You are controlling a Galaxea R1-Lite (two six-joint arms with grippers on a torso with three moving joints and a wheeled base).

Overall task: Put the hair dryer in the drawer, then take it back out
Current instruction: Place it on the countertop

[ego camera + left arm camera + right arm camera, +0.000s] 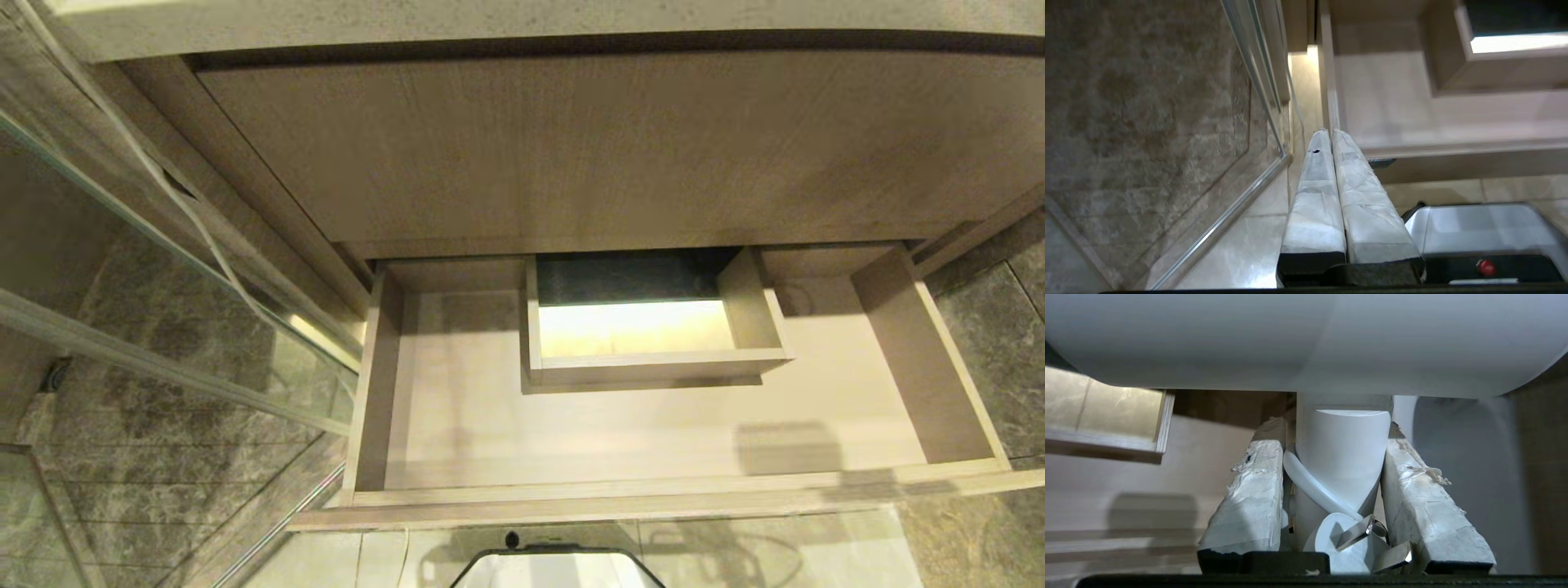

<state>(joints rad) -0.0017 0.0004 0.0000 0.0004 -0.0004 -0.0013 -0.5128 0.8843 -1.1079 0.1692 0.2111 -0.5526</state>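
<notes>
the right claw (1331, 490) is clamped on the hair dryer (1343, 457) handle above the open drawer (653, 490), plug dangling. lower gently onto the drawer's right floor, clear of the boxed cut-out (653, 359). left claw (1331, 139) pinched together, empty.

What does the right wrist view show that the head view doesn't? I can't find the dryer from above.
Only the right wrist view shows the hair dryer, its handle clamped in the right gripper, cord and plug beside it. Only the head view shows the whole open drawer, nothing lying in it, and the wood panel above. Both show the drawer's boxed cut-out and floor.
</notes>
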